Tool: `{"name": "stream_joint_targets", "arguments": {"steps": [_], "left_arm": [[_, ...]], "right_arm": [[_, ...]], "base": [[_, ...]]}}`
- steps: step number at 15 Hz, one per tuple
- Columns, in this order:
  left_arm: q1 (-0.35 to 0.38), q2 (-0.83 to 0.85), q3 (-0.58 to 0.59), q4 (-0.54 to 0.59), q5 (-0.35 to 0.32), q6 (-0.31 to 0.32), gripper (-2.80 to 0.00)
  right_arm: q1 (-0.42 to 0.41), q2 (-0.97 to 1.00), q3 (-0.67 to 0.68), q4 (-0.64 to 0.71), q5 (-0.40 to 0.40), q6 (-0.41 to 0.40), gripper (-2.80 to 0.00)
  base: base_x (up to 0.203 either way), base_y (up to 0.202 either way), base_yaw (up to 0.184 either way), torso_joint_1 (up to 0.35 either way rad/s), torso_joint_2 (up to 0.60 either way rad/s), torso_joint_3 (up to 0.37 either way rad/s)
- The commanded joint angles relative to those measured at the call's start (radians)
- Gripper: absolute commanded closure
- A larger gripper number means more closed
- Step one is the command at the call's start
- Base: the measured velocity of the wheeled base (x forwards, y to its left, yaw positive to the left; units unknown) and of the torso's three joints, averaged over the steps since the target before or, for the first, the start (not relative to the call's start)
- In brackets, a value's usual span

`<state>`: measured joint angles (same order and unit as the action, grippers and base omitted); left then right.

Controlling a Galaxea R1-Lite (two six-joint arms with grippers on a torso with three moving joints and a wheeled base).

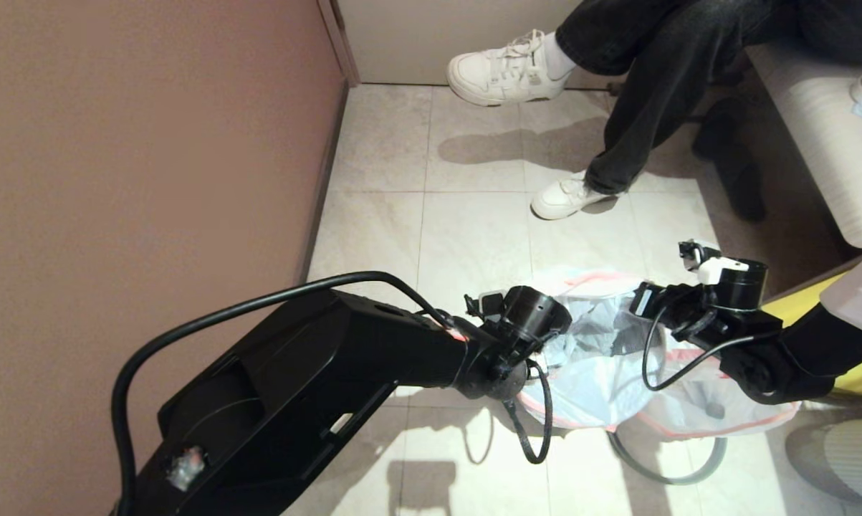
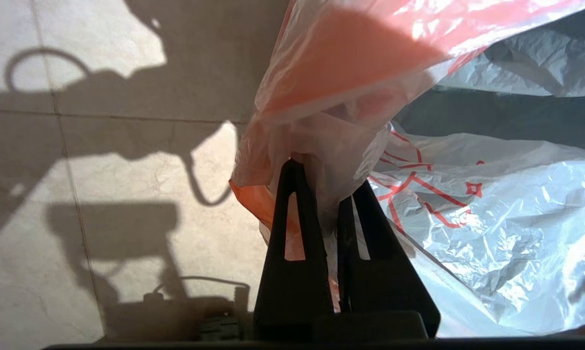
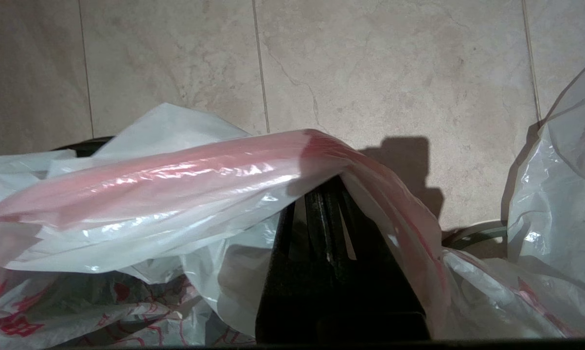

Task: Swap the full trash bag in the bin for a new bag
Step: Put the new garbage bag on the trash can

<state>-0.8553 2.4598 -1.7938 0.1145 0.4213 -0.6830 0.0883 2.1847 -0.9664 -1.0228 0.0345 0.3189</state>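
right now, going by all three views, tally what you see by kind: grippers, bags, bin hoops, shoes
grippers: 2, left gripper and right gripper
new bag: 1 that can be made out
grey hoop: 1
white shoes: 2
total: 6

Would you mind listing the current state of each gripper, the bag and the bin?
left gripper: shut on the bag's pink-red edge.
right gripper: shut, with the bag's pink-red edge draped over its fingers.
bag: open, its edge spread between the two grippers over the bin.
bin: on the floor, mostly covered by the bag.
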Motion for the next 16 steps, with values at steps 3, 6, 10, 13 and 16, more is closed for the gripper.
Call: {"name": "stream_joint_targets", "arguments": {"steps": [3, 6, 10, 13, 16], "left_arm": [[-0.02, -0.018, 0.001, 0.006, -0.089, 0.004, 0.0], [-0.026, -0.018, 0.005, 0.008, -0.139, 0.045, 0.0], [-0.005, -0.01, 0.007, -0.003, -0.154, 0.157, 0.0], [0.041, 0.014, 0.007, -0.034, -0.157, 0.245, 0.0], [0.052, 0.012, 0.008, -0.092, -0.165, 0.275, 0.0]], "right_arm": [[0.001, -0.02, 0.0, 0.041, 0.004, 0.002, 0.0], [-0.001, -0.033, 0.001, 0.056, 0.015, 0.002, 0.0], [-0.002, -0.046, 0.002, 0.076, 0.025, 0.003, 0.0], [-0.005, -0.047, 0.002, 0.09, 0.035, 0.003, 0.0], [-0.003, -0.054, 0.0, 0.189, 0.09, 0.0, 0.0]], "base": [[0.0, 0.0, 0.0, 0.0, 0.0, 0.0], [0.0, 0.0, 0.0, 0.0, 0.0, 0.0], [0.0, 0.0, 0.0, 0.0, 0.0, 0.0], [0.0, 0.0, 0.0, 0.0, 0.0, 0.0], [0.0, 0.0, 0.0, 0.0, 0.0, 0.0]]}}
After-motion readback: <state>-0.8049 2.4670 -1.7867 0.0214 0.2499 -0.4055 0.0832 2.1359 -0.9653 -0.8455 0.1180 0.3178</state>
